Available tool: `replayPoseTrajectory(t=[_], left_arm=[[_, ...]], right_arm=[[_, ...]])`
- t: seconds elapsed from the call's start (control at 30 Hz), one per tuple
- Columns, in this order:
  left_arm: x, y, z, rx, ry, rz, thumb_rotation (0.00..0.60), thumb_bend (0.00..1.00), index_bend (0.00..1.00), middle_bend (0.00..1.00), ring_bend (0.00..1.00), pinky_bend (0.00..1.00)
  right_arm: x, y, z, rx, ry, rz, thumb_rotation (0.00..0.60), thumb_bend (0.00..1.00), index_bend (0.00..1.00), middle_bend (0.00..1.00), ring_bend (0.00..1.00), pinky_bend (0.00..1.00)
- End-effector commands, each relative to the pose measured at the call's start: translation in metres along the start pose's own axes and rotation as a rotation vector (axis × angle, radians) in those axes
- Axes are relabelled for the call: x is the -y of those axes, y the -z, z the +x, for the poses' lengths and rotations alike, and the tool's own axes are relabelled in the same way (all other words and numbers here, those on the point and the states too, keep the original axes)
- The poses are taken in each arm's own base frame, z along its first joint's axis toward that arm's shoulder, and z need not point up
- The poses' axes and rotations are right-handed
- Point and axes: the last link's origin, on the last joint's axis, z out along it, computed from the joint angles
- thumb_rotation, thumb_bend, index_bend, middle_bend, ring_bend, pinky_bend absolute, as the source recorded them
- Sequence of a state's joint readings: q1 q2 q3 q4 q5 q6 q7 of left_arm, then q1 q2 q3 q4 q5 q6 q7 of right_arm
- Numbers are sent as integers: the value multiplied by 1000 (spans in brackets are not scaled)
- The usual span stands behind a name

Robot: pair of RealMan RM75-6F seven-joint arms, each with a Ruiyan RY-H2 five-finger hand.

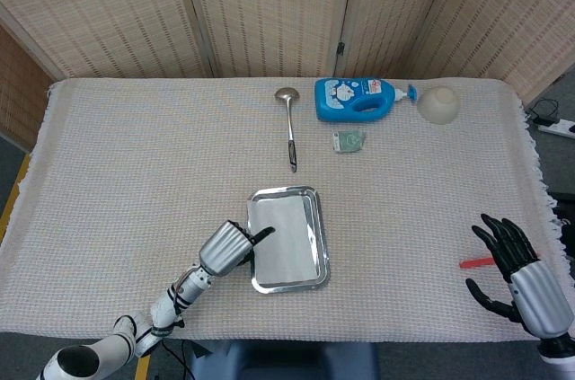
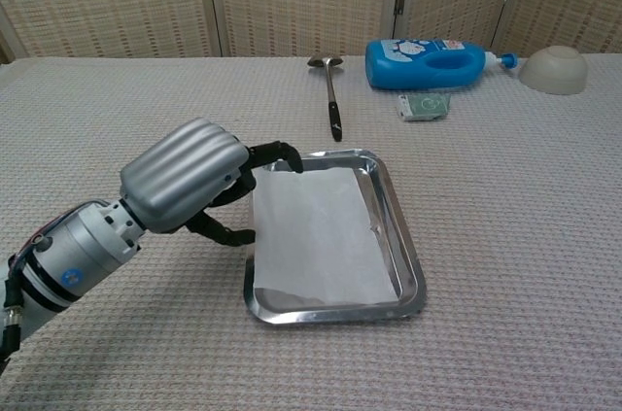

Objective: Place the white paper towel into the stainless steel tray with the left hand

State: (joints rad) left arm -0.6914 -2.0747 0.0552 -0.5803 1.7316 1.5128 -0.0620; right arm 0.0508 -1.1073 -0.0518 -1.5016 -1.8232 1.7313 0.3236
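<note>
The stainless steel tray [image 1: 321, 236] [image 2: 403, 236] sits near the table's front centre. A white paper towel [image 1: 283, 236] [image 2: 316, 231] lies flat inside it, its left edge up against the tray's left rim. My left hand [image 1: 229, 248] [image 2: 190, 173] is at that left rim. One dark fingertip reaches the towel's far-left corner, the thumb stays outside the tray, and nothing is pinched between them. At the front right, my right hand [image 1: 517, 268] hovers with its fingers spread and empty; the chest view does not show it.
At the back lie a metal ladle [image 1: 289, 128] [image 2: 332, 100], a blue bottle on its side [image 1: 355, 98] [image 2: 428, 63], an upturned beige bowl [image 1: 438, 103] [image 2: 554, 69] and a small green packet [image 1: 349, 140] [image 2: 425, 105]. A small red item [image 1: 476, 262] lies by the right hand.
</note>
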Motion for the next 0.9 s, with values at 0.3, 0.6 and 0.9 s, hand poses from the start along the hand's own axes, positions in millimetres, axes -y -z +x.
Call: replayPoseTrajectory(t=[0.3,0.6,0.9], left_arm=[[-17,-7,8,-6,-19,-14,600,153,349,1000,1000,1000],[-22,-18,9,14,-72,-37,600,87,319,1000,1000,1000],[-21,-10,13,112,-140,-50,600,60,275,1000,1000,1000]], right_arm=[[4,5,3,-12,-5,18,600,410,0,0,0,0],[5,9,8,-25,-9,23,600,410,0,0,0,0],[5,10,8,-22,-10,28,600,410,0,0,0,0]])
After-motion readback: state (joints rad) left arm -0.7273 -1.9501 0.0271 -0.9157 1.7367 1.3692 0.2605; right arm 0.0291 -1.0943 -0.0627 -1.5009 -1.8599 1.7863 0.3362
